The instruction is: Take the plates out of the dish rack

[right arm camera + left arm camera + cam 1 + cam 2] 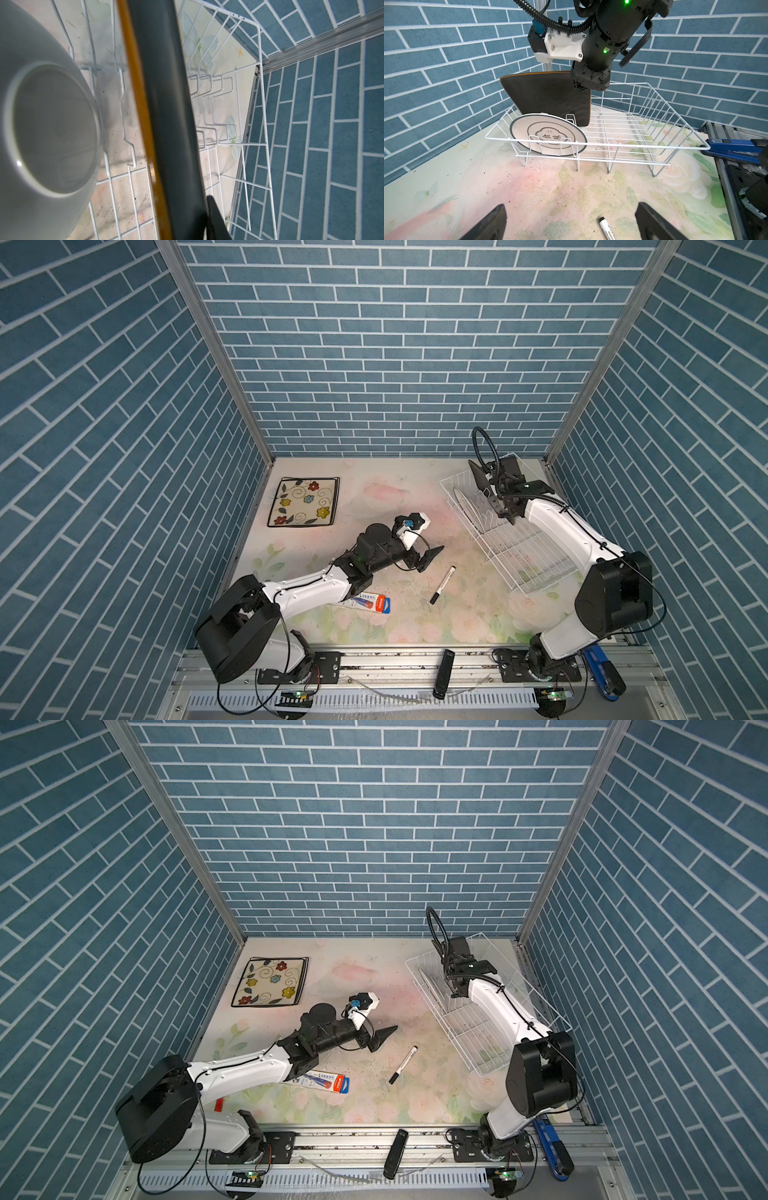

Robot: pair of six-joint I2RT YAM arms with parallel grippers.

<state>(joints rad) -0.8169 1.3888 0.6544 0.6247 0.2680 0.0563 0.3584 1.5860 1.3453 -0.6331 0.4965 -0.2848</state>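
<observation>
The right pincer [581, 89] is clamping the black rounded-square plate [548, 97] standing in the white wire dish rack [612, 143] at two o'clock. The left pincer [571, 207] is hanging wide open

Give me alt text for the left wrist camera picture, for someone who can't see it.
The right gripper pinches the top corner of a black plate upright in the white dish rack, behind a round white plate.
</observation>
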